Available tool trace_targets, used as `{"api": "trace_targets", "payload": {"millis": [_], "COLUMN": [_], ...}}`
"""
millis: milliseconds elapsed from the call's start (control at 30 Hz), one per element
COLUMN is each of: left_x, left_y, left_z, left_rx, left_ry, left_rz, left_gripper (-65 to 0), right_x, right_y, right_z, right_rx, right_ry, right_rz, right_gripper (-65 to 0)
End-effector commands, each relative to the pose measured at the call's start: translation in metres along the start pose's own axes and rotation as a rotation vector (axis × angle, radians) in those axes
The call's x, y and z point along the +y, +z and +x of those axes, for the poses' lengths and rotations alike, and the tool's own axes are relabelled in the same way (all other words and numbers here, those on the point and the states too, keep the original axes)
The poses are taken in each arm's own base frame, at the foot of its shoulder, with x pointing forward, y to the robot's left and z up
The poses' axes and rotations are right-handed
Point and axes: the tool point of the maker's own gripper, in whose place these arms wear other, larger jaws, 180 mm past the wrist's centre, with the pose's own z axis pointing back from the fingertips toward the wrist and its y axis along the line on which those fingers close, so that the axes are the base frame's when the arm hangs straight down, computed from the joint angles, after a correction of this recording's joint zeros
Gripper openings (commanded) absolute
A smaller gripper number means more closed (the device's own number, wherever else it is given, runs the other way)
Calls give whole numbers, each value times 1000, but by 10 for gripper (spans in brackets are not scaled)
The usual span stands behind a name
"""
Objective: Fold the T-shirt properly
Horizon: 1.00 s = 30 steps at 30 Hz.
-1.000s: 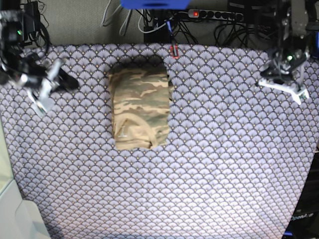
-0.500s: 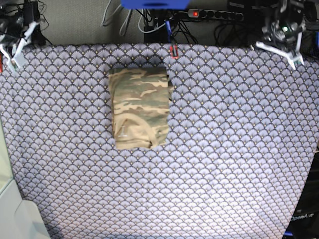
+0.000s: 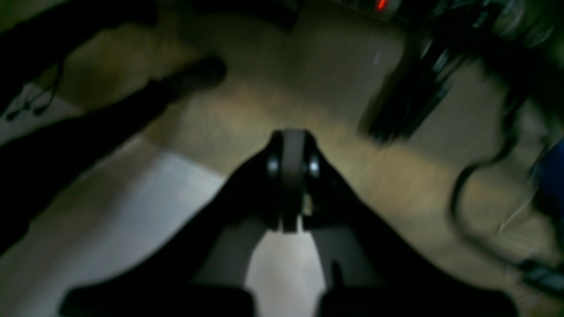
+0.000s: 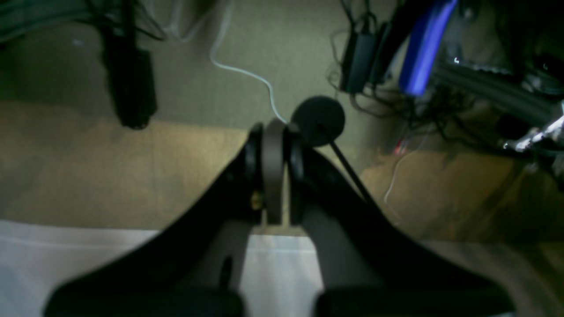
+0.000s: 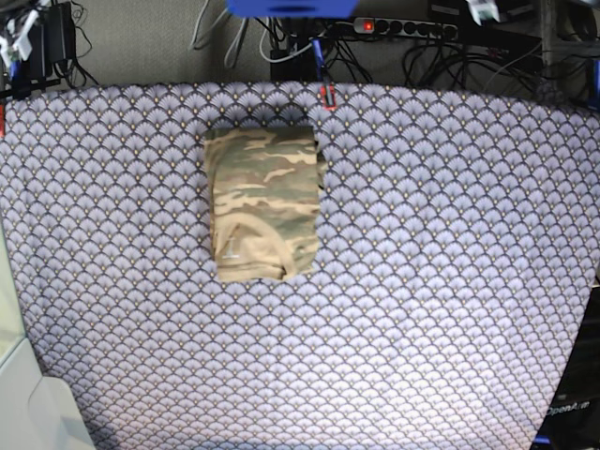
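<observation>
The folded T-shirt (image 5: 264, 203) is the 1 obstacle on the purple scale-patterned cloth (image 5: 422, 281), lying left of centre toward the far edge. On all 4 sides of the T-shirt the cloth lies flat and open, widest to its right and toward the near edge. Beyond the far edge behind the T-shirt, cables (image 5: 309, 47) and a power strip (image 5: 403, 28) crowd the floor.
</observation>
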Motion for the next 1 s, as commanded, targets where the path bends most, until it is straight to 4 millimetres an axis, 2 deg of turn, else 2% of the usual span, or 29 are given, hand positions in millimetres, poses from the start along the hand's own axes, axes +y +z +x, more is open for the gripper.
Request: {"api": "trace_targets", "payload": {"millis": [0,200,300,467,533,700,833,967], "left_x": [-3,-33,-47,-60,-60,-54,-39,-23], "left_y": [-5,-47,-60,-77,-84,-107,-126,-139], "left_z": [-10,-50,-65,-73,-76,-73,-51,-32], "left_rx": [7,26,34,19,18,-5,-57,-91], "left_ry": [-24,-171,-210,-241,-251,-297,-350,-394], "left_rz": [9,25,31,55,75,145,217,280], "left_gripper": [-649,-649,-649,-648,-648,-648,-648,-647], "right_x": [-3,1,8,40,57,93,125,152], "right_y": [-3,-44,-63,-93,-105,-130,-147,-156], "right_z": [-5,-48,-67,-94,-97,-106,-94,-88], "right_rx": [3,109,133,152,148,137,78,63], "right_ry": [-8,-92,-138,-181,-200,-274,-288,-293], "right_rz": [-16,-22,2,112,158,252,331,391], "right_gripper": [-650,-650,-650,-650,-650,-650,-650,-650]}}
